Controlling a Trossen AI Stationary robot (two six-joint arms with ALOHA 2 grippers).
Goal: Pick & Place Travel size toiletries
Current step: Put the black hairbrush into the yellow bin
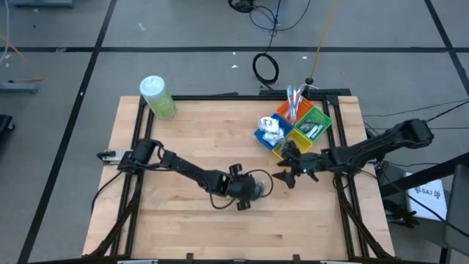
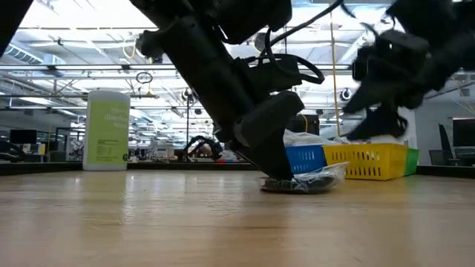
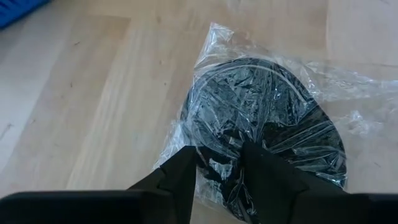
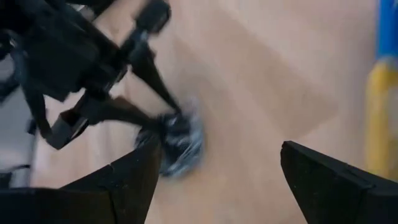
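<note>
A black round disc in a crinkled clear bag (image 3: 261,118) lies flat on the wooden table (image 1: 183,220), a little right of the middle (image 1: 259,186). My left gripper (image 3: 221,168) slants down onto it, closed on the bag; in the low view its fingers (image 2: 276,172) come down on the bag (image 2: 315,180). My right gripper (image 4: 214,180) hovers open just right of the disc (image 4: 180,143), clear of the table, holding nothing (image 1: 287,174). My left gripper pinches the bagged disc at its rim nearest the gripper (image 3: 222,163), crumpled plastic and a bit of the black rim between the two fingers. The fingers slant down from the table's left. The disc lies flat on the table.
A cluster of small blue (image 1: 265,133), orange (image 1: 286,114), green (image 1: 315,121) and yellow (image 1: 289,149) baskets with toiletries stands at the far right. A big green bottle with a white cap (image 1: 157,97) stands at the far left corner. Bare wood lies at the near side.
</note>
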